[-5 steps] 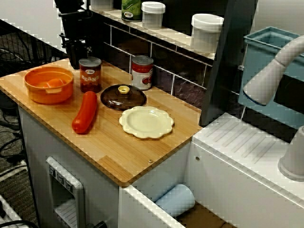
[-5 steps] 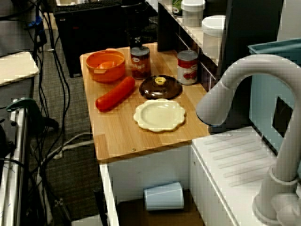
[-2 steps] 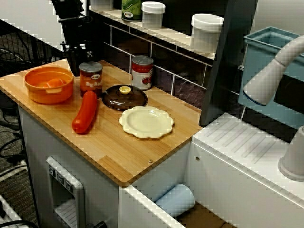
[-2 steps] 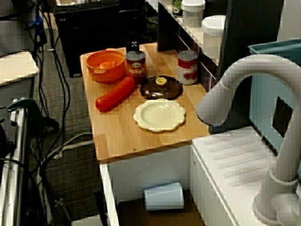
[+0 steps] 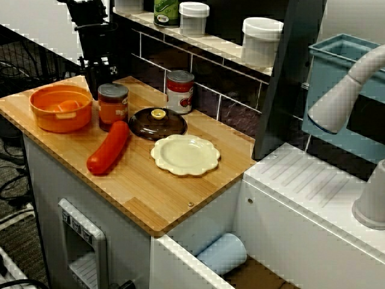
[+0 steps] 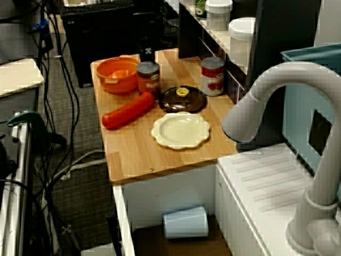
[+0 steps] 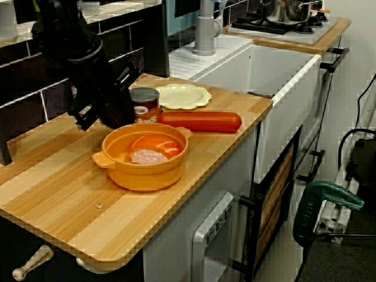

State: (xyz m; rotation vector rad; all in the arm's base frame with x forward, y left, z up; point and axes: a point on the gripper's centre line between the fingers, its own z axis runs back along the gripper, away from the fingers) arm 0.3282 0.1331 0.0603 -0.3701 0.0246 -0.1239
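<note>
Behind the bean can [image 5: 113,106] on the worktop [image 5: 150,192] | hand [image 5: 98,74] was seen close, its opening could not be told | can was stood upright between bowl [image 5: 61,108] and lid [image 5: 157,123], sausage [image 5: 108,148] just beside.

Looks like a play-kitchen mockup parked in a lab or office rather than a real home. There's a wooden counter [image 5: 150,198], dark tile backsplash [image 5: 210,96], white sink [image 5: 313,180] with faucet [image 6: 266,101] and a stove [image 7: 282,28] with a pot [image 7: 286,9] (all pretty plasticky-looking). But there are also tangled cables [image 6: 66,74] on the floor and a green power tool [image 7: 323,202] alongside.
</note>
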